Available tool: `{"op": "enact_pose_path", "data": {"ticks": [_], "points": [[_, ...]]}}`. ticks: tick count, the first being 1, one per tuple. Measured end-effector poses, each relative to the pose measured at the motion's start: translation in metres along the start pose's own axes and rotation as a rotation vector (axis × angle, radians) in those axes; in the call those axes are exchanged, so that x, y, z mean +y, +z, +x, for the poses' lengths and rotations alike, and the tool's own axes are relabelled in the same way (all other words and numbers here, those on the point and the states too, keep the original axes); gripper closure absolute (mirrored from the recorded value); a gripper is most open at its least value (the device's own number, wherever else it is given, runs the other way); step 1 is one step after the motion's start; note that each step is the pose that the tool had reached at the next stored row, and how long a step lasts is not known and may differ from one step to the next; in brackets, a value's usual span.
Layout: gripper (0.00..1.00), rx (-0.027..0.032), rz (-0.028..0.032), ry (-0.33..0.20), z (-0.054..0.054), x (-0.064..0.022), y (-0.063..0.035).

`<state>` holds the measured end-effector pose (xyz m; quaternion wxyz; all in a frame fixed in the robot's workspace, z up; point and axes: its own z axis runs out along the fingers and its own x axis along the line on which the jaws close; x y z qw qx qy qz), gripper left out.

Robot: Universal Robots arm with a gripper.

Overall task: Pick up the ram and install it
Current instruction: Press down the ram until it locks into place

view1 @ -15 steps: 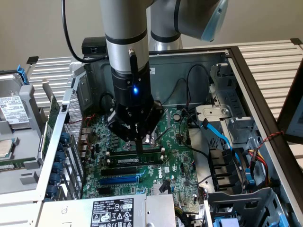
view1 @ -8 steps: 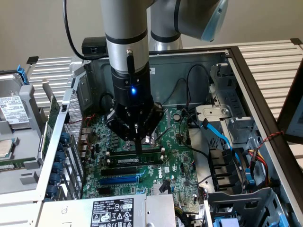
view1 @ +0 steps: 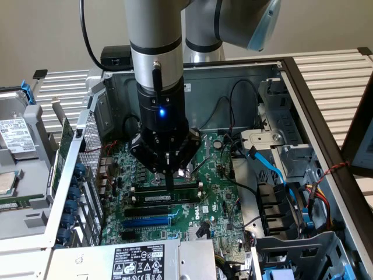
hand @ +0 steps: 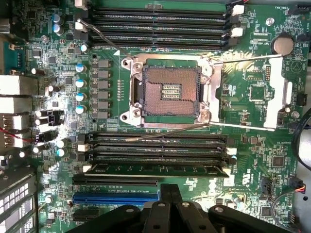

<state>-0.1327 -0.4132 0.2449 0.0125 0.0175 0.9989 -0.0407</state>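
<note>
The ram [hand: 155,169], a long thin green board stick, sits on its edge in one of the long black plastic slots [hand: 155,145] with white end clips. It is in the slot of that group closest to the gripper. In the exterior view the ram [view1: 166,199] lies just below the middle of the frame, and a small white label shows on it.

The black metal gripper [hand: 170,190] has its two thin fingers pressed together, with nothing between them. Its tip is just beside the ram, over the middle of the stick's length. I cannot tell if it touches. In the exterior view the gripper [view1: 169,182] points straight down from the middle of the frame onto the slots.

The wrist view looks flat down on the green circuit board [hand: 252,126]. Past the slots there is a square silver metal chip socket [hand: 170,92] with rows of tiny gold pins, and beyond that a second group of black slots [hand: 160,24]. A long blue plastic slot [hand: 116,198] lies between the ram and the gripper's body.

The exterior view shows the open grey metal computer case [view1: 280,76] around the board, the smooth round silver arm [view1: 156,41] coming down from the top middle, a bright blue flat cable [view1: 268,166] at the right, and a grey box with a white sticker [view1: 137,262] at the bottom.
</note>
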Motion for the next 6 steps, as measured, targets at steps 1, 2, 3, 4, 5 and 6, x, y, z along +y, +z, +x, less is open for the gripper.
{"op": "enact_pose_path", "data": {"ticks": [1,2,3,4,5,6], "points": [[0.89,0.0003,-0.0004,0.005,0.0000,-0.0001,0.0001],[0.89,0.0004,-0.0006,0.005,0.0000,-0.0001,0.0001],[0.89,0.0005,-0.0012,0.005,0.0000,-0.0001,0.0000],[0.89,0.0006,-0.0017,0.005,0.0000,-0.0001,0.0000],[0.89,0.0005,-0.0019,0.005,0.0000,-0.0001,0.0000],[0.89,0.0005,-0.0021,0.005,0.0000,-0.0001,0.0000]]}}
